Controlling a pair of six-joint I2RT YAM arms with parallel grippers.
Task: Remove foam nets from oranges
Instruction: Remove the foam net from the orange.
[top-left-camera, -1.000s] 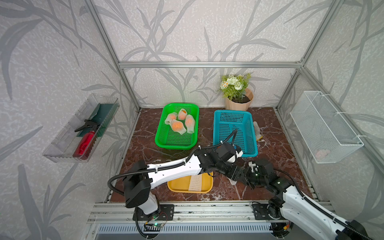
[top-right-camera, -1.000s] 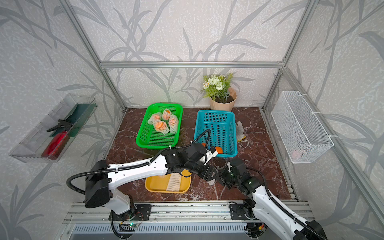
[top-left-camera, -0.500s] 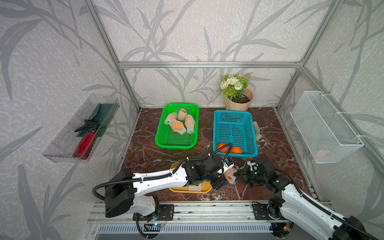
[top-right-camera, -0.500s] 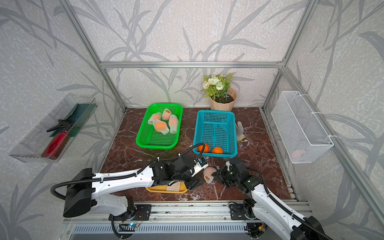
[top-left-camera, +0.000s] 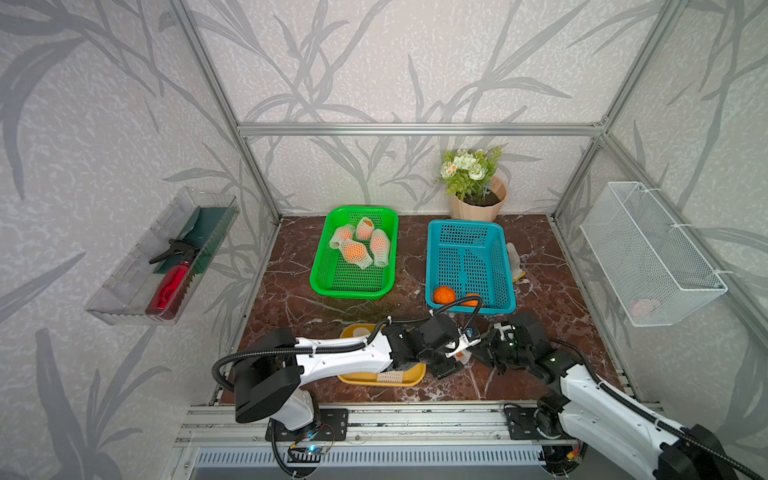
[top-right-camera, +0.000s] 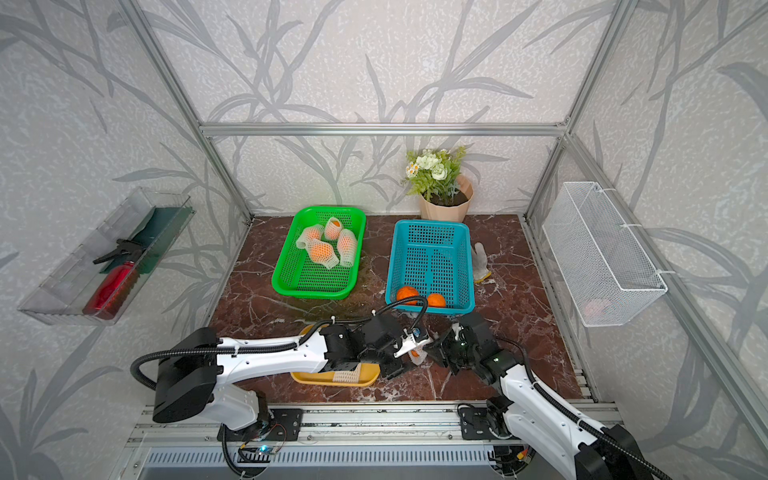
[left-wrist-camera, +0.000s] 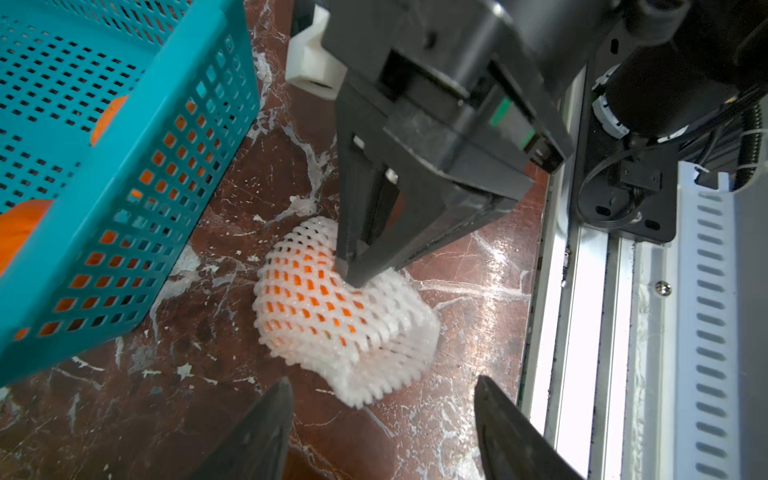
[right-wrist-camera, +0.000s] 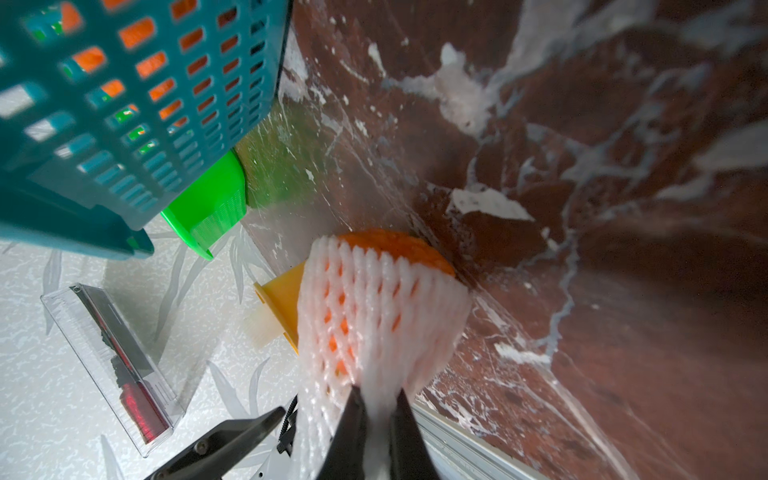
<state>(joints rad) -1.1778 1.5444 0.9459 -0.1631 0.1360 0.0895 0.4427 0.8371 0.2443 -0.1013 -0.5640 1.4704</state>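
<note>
A foam net (left-wrist-camera: 345, 316) still wraps one of the oranges (right-wrist-camera: 395, 245), which rests on the marble floor near the front rail. My right gripper (right-wrist-camera: 378, 397) is shut on the net's loose end. My left gripper (left-wrist-camera: 382, 384) is open just short of the net's other end, with nothing between its fingers. In both top views the two grippers meet at this netted orange (top-left-camera: 460, 355) in front of the blue basket (top-left-camera: 503, 266). Two bare oranges (top-left-camera: 444, 294) lie in that basket. Several netted oranges (top-left-camera: 357, 249) lie in the green basket (top-left-camera: 320, 266).
A yellow tray (top-left-camera: 409, 376) holding an empty foam net (top-left-camera: 390, 377) sits under my left arm. A glove (top-left-camera: 515, 259) lies beside the blue basket. A flower pot (top-left-camera: 478, 203) stands at the back. A white wire basket (top-left-camera: 648, 253) hangs on the right wall.
My left arm has swung back from the blue basket's front to the netted orange, its jaws a little wider. The two bare oranges still lie in the blue basket. The right gripper keeps its grip.
</note>
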